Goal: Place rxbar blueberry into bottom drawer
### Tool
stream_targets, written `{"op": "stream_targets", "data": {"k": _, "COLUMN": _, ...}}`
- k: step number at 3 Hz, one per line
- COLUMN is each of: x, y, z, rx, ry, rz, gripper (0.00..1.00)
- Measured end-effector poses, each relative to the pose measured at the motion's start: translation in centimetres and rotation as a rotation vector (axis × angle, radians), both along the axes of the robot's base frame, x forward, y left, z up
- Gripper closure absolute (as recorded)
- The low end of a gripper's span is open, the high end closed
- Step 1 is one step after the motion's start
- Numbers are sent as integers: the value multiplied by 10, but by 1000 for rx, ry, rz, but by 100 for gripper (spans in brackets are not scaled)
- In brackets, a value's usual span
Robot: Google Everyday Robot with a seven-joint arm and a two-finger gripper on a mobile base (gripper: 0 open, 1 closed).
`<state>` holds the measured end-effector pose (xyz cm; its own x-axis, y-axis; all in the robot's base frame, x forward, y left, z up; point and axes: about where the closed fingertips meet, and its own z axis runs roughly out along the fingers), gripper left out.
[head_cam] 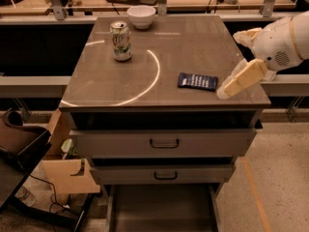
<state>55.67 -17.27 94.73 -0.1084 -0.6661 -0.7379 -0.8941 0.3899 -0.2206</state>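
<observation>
Arm comes in from the right, with the gripper (pixel 231 87) angled down-left over the cabinet top (pixel 193 42), its tip just beside the rxbar blueberry (pixel 198 81). It's wide open. One bar lying flat, one soda can (pixel 120 41), one bowl (pixel 141 16), three drawers, and the bottom drawer (pixel 164 211) is pulled out.
</observation>
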Motion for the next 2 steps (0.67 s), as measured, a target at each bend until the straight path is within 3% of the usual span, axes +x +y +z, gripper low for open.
{"op": "stream_targets", "data": {"k": 1, "x": 12, "y": 6, "z": -17, "rx": 126, "ry": -4, "rz": -15, "gripper": 0}}
{"op": "stream_targets", "data": {"k": 2, "x": 13, "y": 9, "z": -18, "rx": 130, "ry": -1, "rz": -19, "gripper": 0}}
